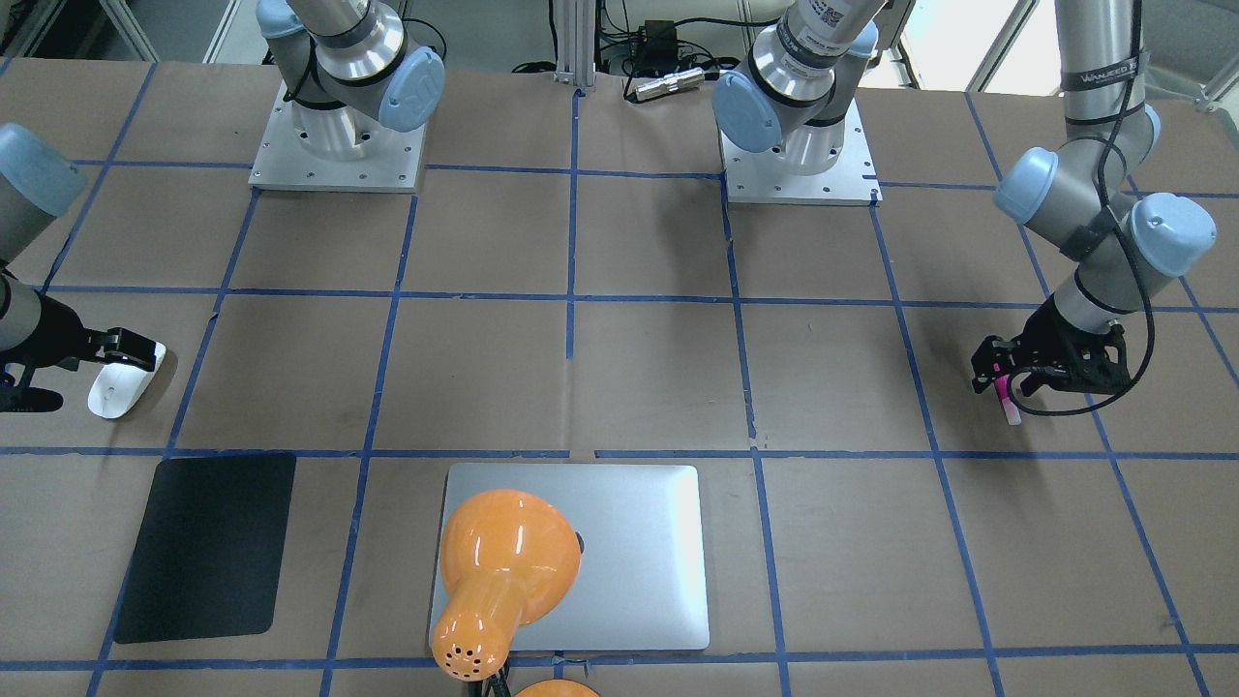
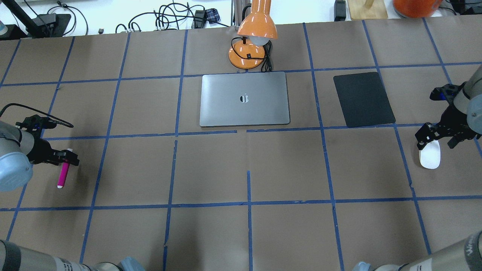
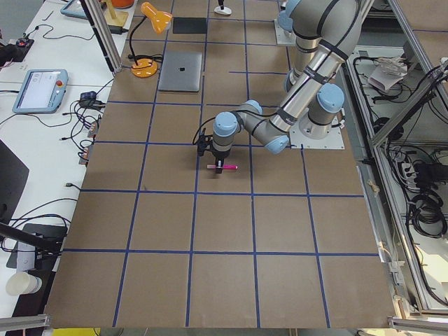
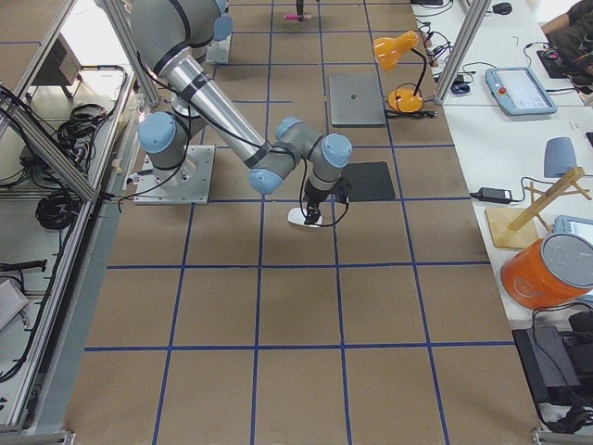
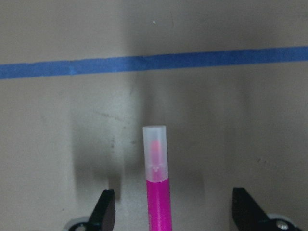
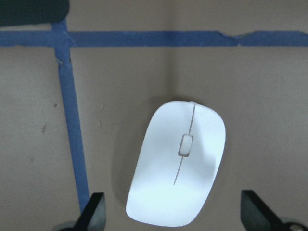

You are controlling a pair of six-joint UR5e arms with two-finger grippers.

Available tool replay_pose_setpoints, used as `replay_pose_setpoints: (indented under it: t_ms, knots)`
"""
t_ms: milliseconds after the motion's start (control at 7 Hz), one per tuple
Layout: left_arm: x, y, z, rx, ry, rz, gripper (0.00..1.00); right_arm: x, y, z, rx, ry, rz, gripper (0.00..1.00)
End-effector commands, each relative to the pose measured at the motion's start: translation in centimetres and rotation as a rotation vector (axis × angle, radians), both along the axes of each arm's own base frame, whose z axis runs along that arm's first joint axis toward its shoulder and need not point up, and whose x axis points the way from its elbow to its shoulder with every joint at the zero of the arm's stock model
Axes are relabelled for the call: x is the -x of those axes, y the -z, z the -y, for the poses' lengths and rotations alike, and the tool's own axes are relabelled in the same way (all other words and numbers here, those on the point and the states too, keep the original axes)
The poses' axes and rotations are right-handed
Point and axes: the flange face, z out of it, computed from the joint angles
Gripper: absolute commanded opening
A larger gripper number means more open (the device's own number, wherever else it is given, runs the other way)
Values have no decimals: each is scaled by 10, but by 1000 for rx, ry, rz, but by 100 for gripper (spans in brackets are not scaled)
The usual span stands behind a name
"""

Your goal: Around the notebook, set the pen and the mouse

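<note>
The magenta pen [image 2: 62, 175] with its pale cap lies on the brown table at the far left of the overhead view. My left gripper [image 2: 67, 156] hangs over its cap end, open, its fingers [image 5: 107, 208] well apart on either side of the pen [image 5: 157, 192]. The white mouse [image 2: 430, 157] rests on the table at the far right. My right gripper [image 2: 433, 139] is open above the mouse [image 6: 178, 168], with both fingers clear of its sides. The silver notebook [image 2: 226, 109] lies shut at the far middle, apart from both.
An orange desk lamp [image 2: 250, 41] stands just behind the notebook, and in the front-facing view its shade [image 1: 503, 552] hides part of the lid. A black mat [image 2: 363, 99] lies between notebook and mouse. Blue tape lines grid the table.
</note>
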Motion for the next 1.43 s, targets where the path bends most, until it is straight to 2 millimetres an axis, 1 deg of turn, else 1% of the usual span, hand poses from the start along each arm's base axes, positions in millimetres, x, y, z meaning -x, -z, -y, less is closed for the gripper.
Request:
replay_pose_setpoints:
  t_ms: [0, 143, 286, 429, 571, 714, 857, 1000, 1143, 1286]
  knots:
    - [-1, 4, 1, -3, -2, -5, 18, 3, 13, -5, 4, 24, -4, 100]
    - [-3, 5, 2, -6, -4, -5, 14, 4, 20, -4, -5, 23, 2, 100]
    - [-3, 3, 2, -4, -10, 0, 0, 6, 26, -1, 6, 8, 0, 100]
    - [-6, -3, 3, -42, -111, 50, 0, 4, 31, -1, 10, 13, 11, 100]
    - [13, -14, 10, -47, -274, 60, 0, 7, 30, 3, 15, 13, 9, 100]
    - [50, -22, 21, -57, -425, 31, 0, 6, 32, 3, 11, 18, 13, 74]
    - [93, -33, 33, -32, -613, 3, 0, 7, 30, 4, 15, 22, 5, 20]
    - [152, -37, 45, -26, -736, -58, 0, 8, 29, 3, 9, 25, -2, 0]
    - [219, -31, 51, -51, -902, -81, 0, 5, 19, 7, 32, 19, -7, 0]
    - [311, -33, 46, -52, -997, -87, 0, 5, -14, 32, 100, 26, -48, 0]
